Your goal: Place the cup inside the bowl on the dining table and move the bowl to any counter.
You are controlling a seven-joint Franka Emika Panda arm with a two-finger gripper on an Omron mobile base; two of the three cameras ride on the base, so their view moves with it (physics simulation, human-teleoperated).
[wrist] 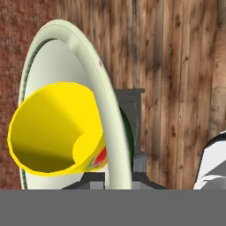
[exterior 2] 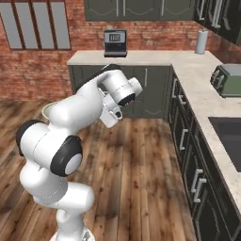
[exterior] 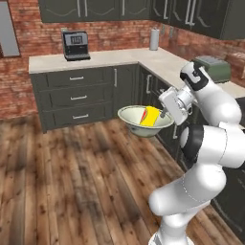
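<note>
The pale green-white bowl (exterior: 138,120) hangs tilted in the air over the wooden floor, just in front of the corner cabinets. The yellow cup (exterior: 151,116) lies on its side inside it. My gripper (exterior: 165,114) is shut on the bowl's right rim. In the hand view the bowl's rim (wrist: 102,92) runs up between my fingers, my gripper (wrist: 118,175) pinches it, and the cup (wrist: 53,128) opens toward the camera. In the right base view my arm covers most of the bowl (exterior 2: 46,109). The counter (exterior: 119,60) stands behind and to the right. The dining table is out of view.
A coffee machine (exterior: 75,45) and a paper towel roll (exterior: 154,39) stand on the back counter, a green toaster (exterior 2: 228,80) on the right run (exterior 2: 197,89). A dark inset basin (exterior 2: 228,136) lies nearer. Cabinet fronts with handles (exterior: 79,97) face open wooden floor (exterior: 72,182).
</note>
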